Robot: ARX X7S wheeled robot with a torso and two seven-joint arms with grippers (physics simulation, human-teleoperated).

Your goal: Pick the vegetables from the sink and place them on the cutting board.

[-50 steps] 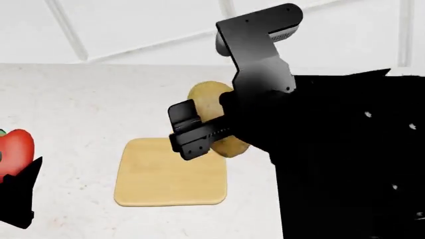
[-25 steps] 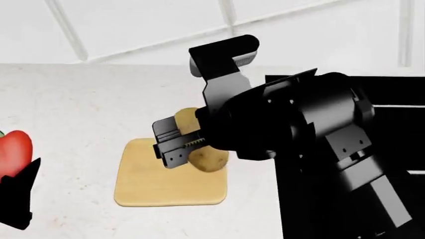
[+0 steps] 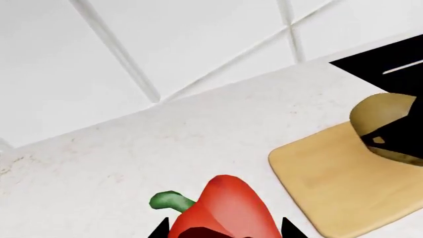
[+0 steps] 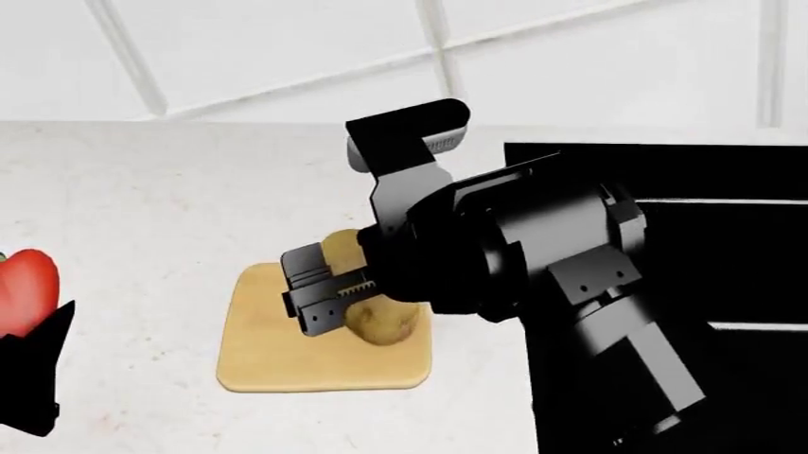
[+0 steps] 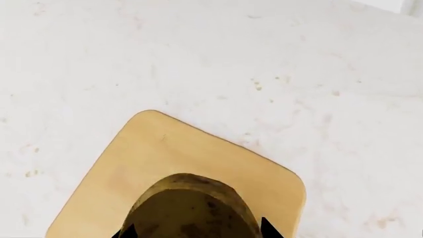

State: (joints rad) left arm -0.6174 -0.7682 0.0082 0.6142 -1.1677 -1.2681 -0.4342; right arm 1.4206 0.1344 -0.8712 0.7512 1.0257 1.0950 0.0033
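Note:
The tan potato (image 4: 382,323) is low over the pale cutting board (image 4: 284,364), with my right gripper (image 4: 339,301) shut on it. Whether it touches the wood I cannot tell. The right wrist view shows the potato (image 5: 188,208) between the jaws of the right gripper (image 5: 195,232), above the board (image 5: 178,148). My left gripper (image 4: 28,326) stays at the far left, shut on the red bell pepper (image 4: 26,284). From the left wrist, the pepper (image 3: 225,210) with its green stem fills the left gripper (image 3: 223,233). The black sink (image 4: 732,246) lies right of the board.
A white speckled counter (image 4: 151,208) carries the board and runs back to a white tiled wall (image 4: 253,47). The sink's edge runs close beside the board's right side. My right arm's bulk covers much of the basin.
My right gripper has come down and a little left with the potato, from above the board's far edge to low over the board. The left arm and pepper have barely moved.

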